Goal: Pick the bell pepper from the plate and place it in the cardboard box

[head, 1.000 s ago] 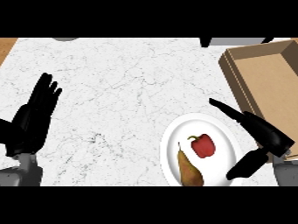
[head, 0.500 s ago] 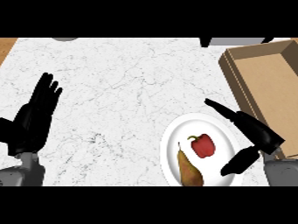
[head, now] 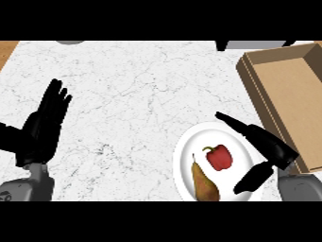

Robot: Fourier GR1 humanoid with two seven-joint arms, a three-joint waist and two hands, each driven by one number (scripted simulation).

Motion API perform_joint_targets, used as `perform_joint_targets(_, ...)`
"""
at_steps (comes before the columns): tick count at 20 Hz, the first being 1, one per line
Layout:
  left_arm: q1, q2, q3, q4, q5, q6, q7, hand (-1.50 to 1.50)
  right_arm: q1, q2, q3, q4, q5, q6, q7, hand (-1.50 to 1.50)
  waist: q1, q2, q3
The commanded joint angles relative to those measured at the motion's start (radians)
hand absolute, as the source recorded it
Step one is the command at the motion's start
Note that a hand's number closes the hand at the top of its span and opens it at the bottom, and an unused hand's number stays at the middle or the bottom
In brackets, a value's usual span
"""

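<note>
Right hand (head: 268, 144) has crept a bit further left over the round white plate (head: 189, 142), fingers (head: 236, 124) spread wide and holding nothing. The small red bell pepper (head: 219, 157) sits mid-plate beside a brown pear (head: 205, 183). Looks like it's mid-reach to me. Next it needs to drop and close round the pepper, then head for the open brown cardboard box (head: 296, 94).

Single view, from the robot's head. Looks steeply down on the counter (head: 142, 94), facing away from the body toward the far edge. Sits close: takes in the far edge and far left corner, cuts the plate (head: 184, 160) at the lower border and the cardboard box (head: 289, 94) at the right.
</note>
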Motion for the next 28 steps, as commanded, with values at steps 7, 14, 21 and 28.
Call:
perform_joint_targets(7, 0.004, 0.008, 0.019, -0.062, -0.002, -0.018, 0.056, 0.0, 0.01, 0.055, 0.031, 0.043, 0.077, -0.051, -0.019, -1.5, 0.0, 0.0, 0.0)
perform_joint_targets(14, 0.043, 0.005, 0.043, -0.02, 0.021, -0.074, -0.028, 0.0, -0.016, 0.065, 0.046, 0.059, 0.111, -0.054, -0.039, -1.5, 0.0, 0.0, 0.0)
perform_joint_targets(21, 0.021, 0.005, 0.041, -0.031, 0.002, -0.051, 0.026, 0.0, 0.004, 0.09, 0.126, 0.078, 0.219, -0.181, -0.14, 1.5, 0.001, 0.0, 0.0)
perform_joint_targets(28, 0.019, -0.003, 0.054, -0.021, 0.012, -0.059, 0.002, 0.0, 0.004, 0.056, 0.071, 0.096, 0.248, -0.262, -0.231, 1.5, 0.0, 0.0, 0.0)
